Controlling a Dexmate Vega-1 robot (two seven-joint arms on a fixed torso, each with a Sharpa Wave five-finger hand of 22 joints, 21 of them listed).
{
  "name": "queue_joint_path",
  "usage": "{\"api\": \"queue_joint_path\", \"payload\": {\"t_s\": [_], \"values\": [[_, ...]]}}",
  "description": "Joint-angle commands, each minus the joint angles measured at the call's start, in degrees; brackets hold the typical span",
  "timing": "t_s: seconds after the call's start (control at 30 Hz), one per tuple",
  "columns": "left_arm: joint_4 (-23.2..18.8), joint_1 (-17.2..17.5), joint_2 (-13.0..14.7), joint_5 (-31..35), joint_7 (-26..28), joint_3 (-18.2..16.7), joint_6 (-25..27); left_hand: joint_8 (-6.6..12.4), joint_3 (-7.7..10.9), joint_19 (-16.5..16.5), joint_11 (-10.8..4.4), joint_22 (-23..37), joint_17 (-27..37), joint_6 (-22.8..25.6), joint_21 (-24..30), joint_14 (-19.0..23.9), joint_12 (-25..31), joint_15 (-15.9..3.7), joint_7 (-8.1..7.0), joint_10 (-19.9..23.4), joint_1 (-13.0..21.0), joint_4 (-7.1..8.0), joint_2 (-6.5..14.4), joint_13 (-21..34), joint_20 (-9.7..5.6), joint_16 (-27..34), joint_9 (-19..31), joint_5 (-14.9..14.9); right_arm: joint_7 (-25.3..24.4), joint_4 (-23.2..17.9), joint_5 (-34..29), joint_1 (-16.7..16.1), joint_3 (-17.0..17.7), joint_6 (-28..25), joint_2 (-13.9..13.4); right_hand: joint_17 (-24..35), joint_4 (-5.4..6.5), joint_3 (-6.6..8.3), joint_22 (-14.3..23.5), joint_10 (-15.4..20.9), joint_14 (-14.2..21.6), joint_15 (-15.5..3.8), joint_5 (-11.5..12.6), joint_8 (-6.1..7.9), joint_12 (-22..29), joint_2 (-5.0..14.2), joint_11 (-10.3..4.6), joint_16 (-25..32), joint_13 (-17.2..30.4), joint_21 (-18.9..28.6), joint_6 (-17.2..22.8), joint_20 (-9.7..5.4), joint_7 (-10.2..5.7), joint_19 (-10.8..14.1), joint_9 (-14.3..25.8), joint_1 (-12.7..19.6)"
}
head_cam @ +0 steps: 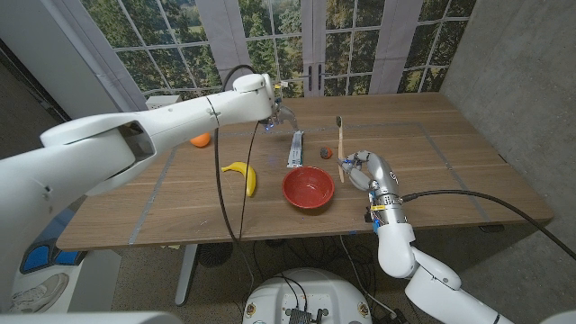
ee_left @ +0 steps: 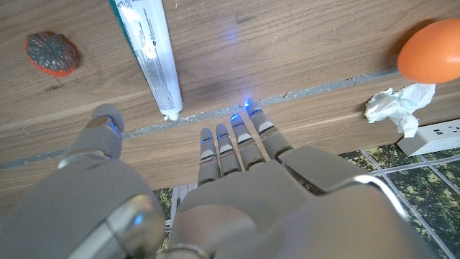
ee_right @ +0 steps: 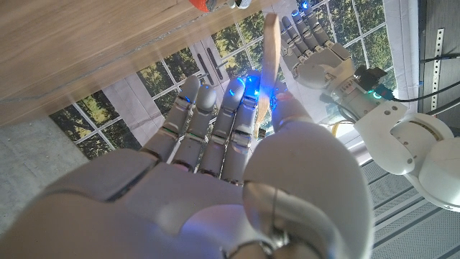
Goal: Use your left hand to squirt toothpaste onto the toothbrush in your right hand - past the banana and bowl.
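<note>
The white toothpaste tube [head_cam: 295, 149] lies on the table beyond the red bowl [head_cam: 309, 188]; in the left wrist view the tube [ee_left: 152, 50] points its cap end at my hand. My left hand [head_cam: 277, 112] hovers at the tube's far end, holding nothing, with fingers [ee_left: 237, 140] spread just short of the cap. The wooden toothbrush [head_cam: 341, 148] stretches away from my right hand [head_cam: 363, 167], bristles at the far tip. In the right wrist view its handle [ee_right: 269, 50] runs out from between the thumb and fingers of my right hand [ee_right: 237, 165], which pinches it. The banana [head_cam: 243, 174] lies left of the bowl.
An orange [head_cam: 202, 139] sits at the far left of the table, beside crumpled tissue [ee_left: 392, 108] and a power strip [ee_left: 431, 135]. A small red-brown lump [head_cam: 326, 151] lies between tube and toothbrush. Windows stand behind the table's far edge.
</note>
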Motion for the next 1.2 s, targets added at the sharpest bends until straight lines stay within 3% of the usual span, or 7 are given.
{"api": "queue_joint_path", "payload": {"t_s": [0.03,0.33,0.6,0.97,1.2], "values": [[4.63,-3.43,-3.4,-0.49,-2.42,4.49,0.53,0.28,-0.26,0.45,-0.1,0.05,0.14,0.5,0.22,0.52,0.34,0.16,-0.04,0.79,-0.03,-0.08,0.43,0.14,0.03,0.35,0.17,0.29,0.44,0.25,0.75,-0.62,1.09,1.95,-0.36,0.07,0.18,1.03,0.03,0.17,-0.04,-9.47,0.29,0.06,0.33,0.21,-0.21,0.19,0.05,0.31,1.0,-0.08,-0.45,-0.39,0.37,-0.15],[8.41,-4.91,-6.04,0.12,-2.9,7.83,0.66,0.3,-0.34,0.7,-0.08,0.05,0.12,0.81,0.18,0.65,0.32,-0.03,-0.22,1.01,0.24,-0.19,0.6,0.13,-0.08,0.28,0.17,0.31,0.9,0.58,1.17,-0.96,1.87,3.59,-0.82,0.09,0.17,1.33,0.0,0.05,-0.05,-9.49,0.34,-0.08,0.5,0.09,-0.22,0.32,0.06,0.57,0.88,-0.03,-0.4,-0.52,0.56,-0.32],[9.4,-3.81,-7.64,1.44,0.66,8.27,1.06,0.5,-0.45,2.12,-1.35,0.04,0.06,2.08,0.33,2.01,0.58,-0.88,0.18,2.68,1.28,-0.48,1.15,0.1,-0.16,0.44,0.15,0.27,1.03,1.04,1.46,-1.13,2.37,4.67,-0.73,0.08,0.15,1.64,-0.04,-0.06,-0.12,-9.49,0.4,-0.26,0.71,0.03,-0.2,0.42,0.12,0.83,0.97,-0.13,-0.42,-0.61,0.55,-0.43],[16.21,-4.26,-12.29,0.96,1.22,9.67,1.78,0.53,-0.48,3.08,-1.42,0.03,0.03,2.69,0.44,2.75,0.64,-1.1,0.61,3.51,2.02,-0.6,1.52,0.08,-0.24,0.47,0.15,0.21,1.67,2.07,1.94,-0.83,2.69,6.51,-0.74,0.1,0.14,2.02,-0.07,-0.28,-0.2,-9.49,0.43,-0.39,0.77,0.0,-0.34,0.6,-0.06,1.17,1.03,-0.16,-0.46,-0.7,0.72,-0.58],[19.4,-4.25,-14.94,1.66,2.58,11.26,1.97,0.65,-0.5,3.17,-1.01,0.04,0.02,3.57,0.23,2.67,0.34,-1.34,2.3,3.41,2.65,-0.63,1.92,0.07,-0.27,0.2,0.15,0.08,2.17,2.79,2.38,-0.63,2.95,7.75,-0.89,0.07,0.14,2.21,-0.09,-0.34,-0.2,-9.5,0.43,-0.52,0.82,-0.05,-0.21,0.65,-0.18,1.34,0.95,-0.29,-0.56,-0.78,0.8,-0.69]]}}
